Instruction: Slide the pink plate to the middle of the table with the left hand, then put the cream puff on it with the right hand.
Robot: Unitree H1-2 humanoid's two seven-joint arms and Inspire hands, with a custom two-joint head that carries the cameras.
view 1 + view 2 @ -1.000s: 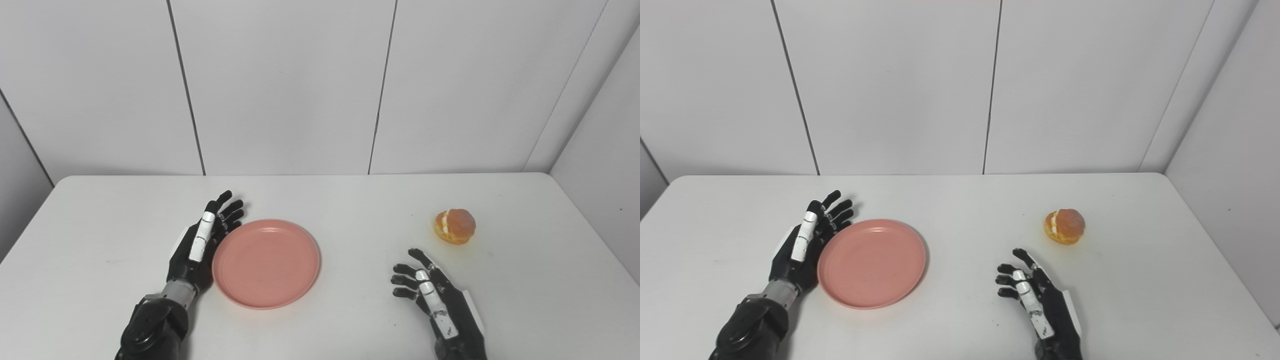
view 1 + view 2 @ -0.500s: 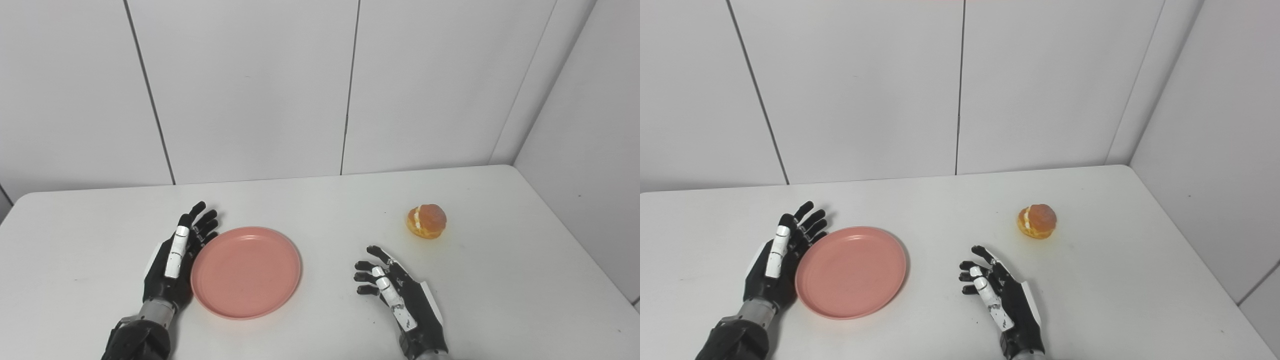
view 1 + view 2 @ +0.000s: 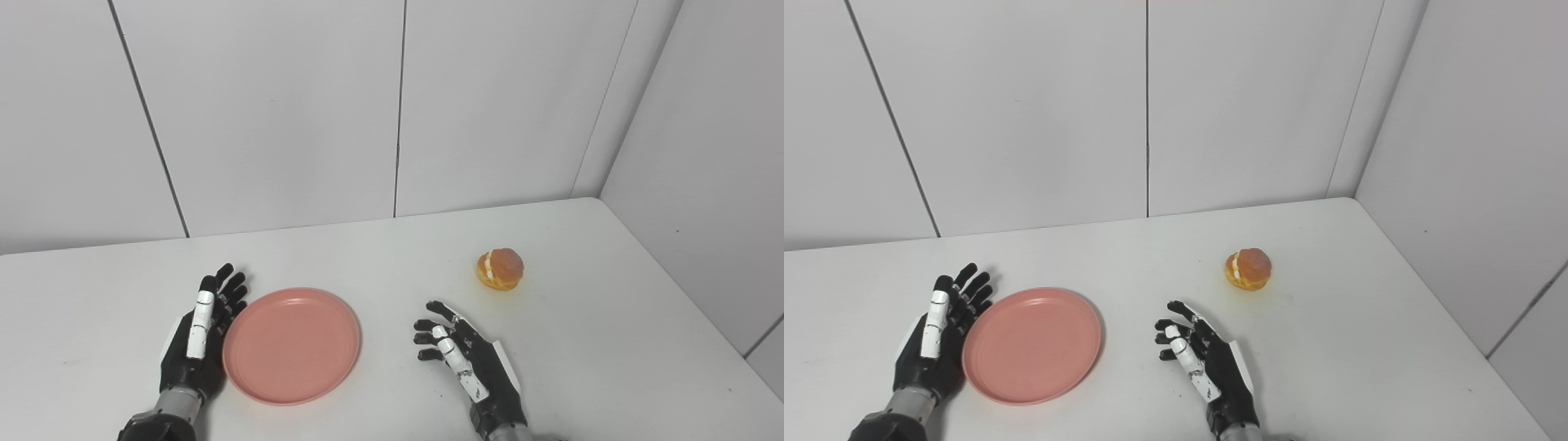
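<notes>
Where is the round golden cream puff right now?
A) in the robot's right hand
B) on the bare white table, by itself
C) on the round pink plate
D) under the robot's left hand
B: the round golden cream puff sits alone on the white table, away from the round pink plate, with the open right hand short of it.

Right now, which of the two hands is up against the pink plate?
The left hand, open along the pink plate's left rim. The right hand lies apart, between plate and cream puff.
</notes>
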